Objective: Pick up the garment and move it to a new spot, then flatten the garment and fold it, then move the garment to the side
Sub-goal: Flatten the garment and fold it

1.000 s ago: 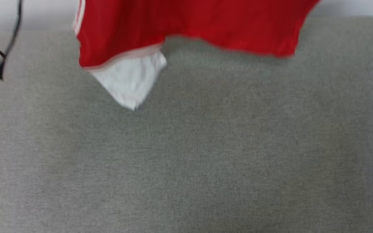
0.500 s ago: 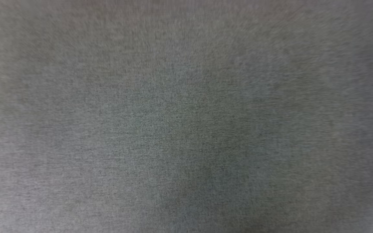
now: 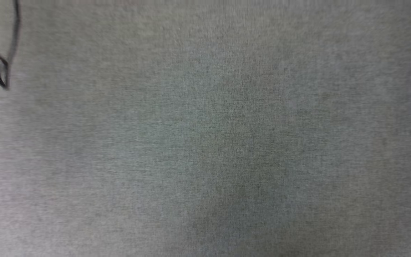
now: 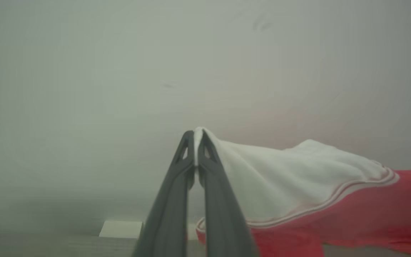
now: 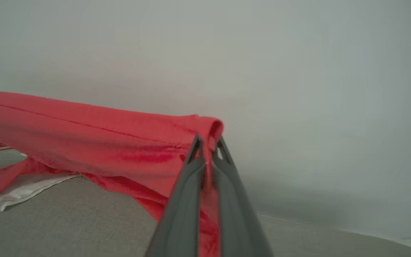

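Since a second ago the head camera has swung: red cloth then hung across the top of its picture, and now it looks onto the grey cushion (image 3: 227,142), broad and bare from side to side. Over the cushion's upper-left corner of that view a thin black cable (image 3: 5,67) bends into a small loop.

Above the cushion the left gripper (image 4: 195,137) holds its two dark fingers pressed together on the very tip of the white sleeve (image 4: 291,175) of the red jersey (image 4: 369,214). From that pinch the sleeve slopes down to its striped trim (image 4: 334,203), where the red body begins. A small pale block (image 4: 121,228) sits near the cushion's edge beside the fingers; what it is cannot be told. Behind it rises a pale wall (image 4: 84,71).

Further right, the right gripper (image 5: 209,142) is clamped on a rolled red edge of the jersey (image 5: 84,135), also lifted above the cushion (image 5: 84,225). The cloth stretches taut between the two grips and sags below. Its lowest red folds and a white piece (image 5: 20,192) seem to rest on the cushion. Bare upholstery runs under the hanging cloth and past the right gripper to the cushion's far edge (image 5: 316,225), which meets the wall.
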`<state>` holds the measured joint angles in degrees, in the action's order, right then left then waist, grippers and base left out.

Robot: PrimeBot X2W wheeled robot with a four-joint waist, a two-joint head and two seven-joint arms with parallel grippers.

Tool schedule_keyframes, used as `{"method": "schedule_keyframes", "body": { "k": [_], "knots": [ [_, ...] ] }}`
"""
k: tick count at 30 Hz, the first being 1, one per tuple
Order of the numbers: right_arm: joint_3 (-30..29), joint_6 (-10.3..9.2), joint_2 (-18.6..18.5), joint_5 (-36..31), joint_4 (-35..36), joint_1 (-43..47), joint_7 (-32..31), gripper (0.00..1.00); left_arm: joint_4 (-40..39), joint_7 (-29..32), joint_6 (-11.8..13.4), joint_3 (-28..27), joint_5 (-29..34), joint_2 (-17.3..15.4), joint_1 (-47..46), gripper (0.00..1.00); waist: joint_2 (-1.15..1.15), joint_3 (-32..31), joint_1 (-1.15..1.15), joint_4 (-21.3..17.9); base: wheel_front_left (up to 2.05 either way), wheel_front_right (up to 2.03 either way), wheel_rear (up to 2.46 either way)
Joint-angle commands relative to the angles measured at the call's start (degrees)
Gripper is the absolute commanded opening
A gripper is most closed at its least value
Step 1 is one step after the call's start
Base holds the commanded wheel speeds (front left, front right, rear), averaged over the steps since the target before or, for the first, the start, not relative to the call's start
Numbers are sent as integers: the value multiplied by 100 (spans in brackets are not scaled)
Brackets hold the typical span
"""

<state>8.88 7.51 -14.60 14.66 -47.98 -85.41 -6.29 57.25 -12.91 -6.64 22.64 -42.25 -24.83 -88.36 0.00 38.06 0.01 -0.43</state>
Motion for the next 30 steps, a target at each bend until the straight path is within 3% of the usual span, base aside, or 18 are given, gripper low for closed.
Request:
{"method": "schedule_keyframes", "body": {
  "k": [1, 10, 17, 21, 26, 30],
  "knots": [
    [165, -5, -23, 109, -78, 360, 56, 0, 137, -19, -33, 29, -84, -17, 374, 0, 0, -498, -1, 40, 0, 0, 0],
    [860, -6, -262, 859, -70, 2278, 62, 0, 267, 3, -82, 153, -629, 89, 2494, 0, 0, -1926, -1, 75, 0, 0, 0],
    [1214, -8, -665, 1542, 489, 3989, -164, 0, -205, -51, -18, 113, -994, -114, 4691, 0, 0, -2867, -1, 18, 0, 0, 0],
    [1259, -9, -873, 1773, 908, 4909, -310, 0, -764, -119, 265, -60, -1186, -277, 5912, 0, 0, -3257, -1, -31, 0, 0, 0],
    [1039, -15, -1157, 1866, 1594, 6294, -486, 0, -2158, 183, 997, -221, -1516, -496, 7722, 0, 0, -3734, -1, -6, 0, 0, 0],
    [764, -15, -1172, 1800, 2102, 7144, -682, 0, -3411, 425, 1655, -414, -1765, -717, 8914, 0, 0, -3920, -1, -37, 0, 0, 0]
  ]
}}
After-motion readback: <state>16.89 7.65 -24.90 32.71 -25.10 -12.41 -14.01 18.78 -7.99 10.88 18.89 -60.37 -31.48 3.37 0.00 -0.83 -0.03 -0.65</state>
